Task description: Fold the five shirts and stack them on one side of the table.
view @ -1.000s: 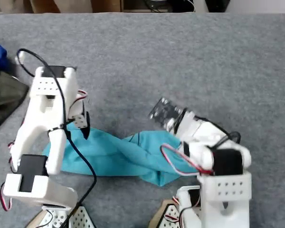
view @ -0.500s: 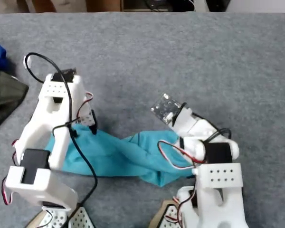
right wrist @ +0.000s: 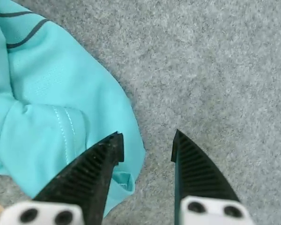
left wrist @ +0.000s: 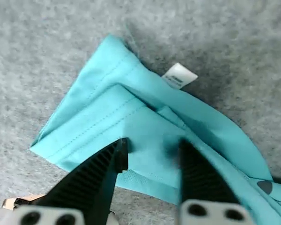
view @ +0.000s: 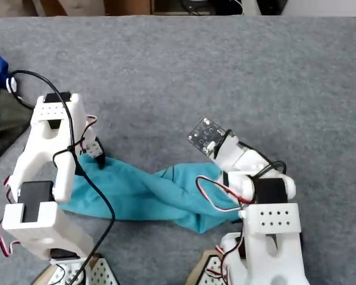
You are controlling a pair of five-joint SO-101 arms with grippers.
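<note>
Evidently both end effectors (left wrist: 153, 145) (right wrist: 148, 136) gape empty over shirt (left wrist: 107, 108).

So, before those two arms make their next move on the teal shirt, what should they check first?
1. The left gripper is open: ok.
2. The right gripper is open: ok.
3. The left gripper is over the teal shirt: ok, above the hemmed end by the white label.
4. The right gripper is over the shirt: not ok, its gap is mostly over bare table at the shirt's edge.
5. The shirt lies flat: not ok, it is twisted in the middle.
</note>
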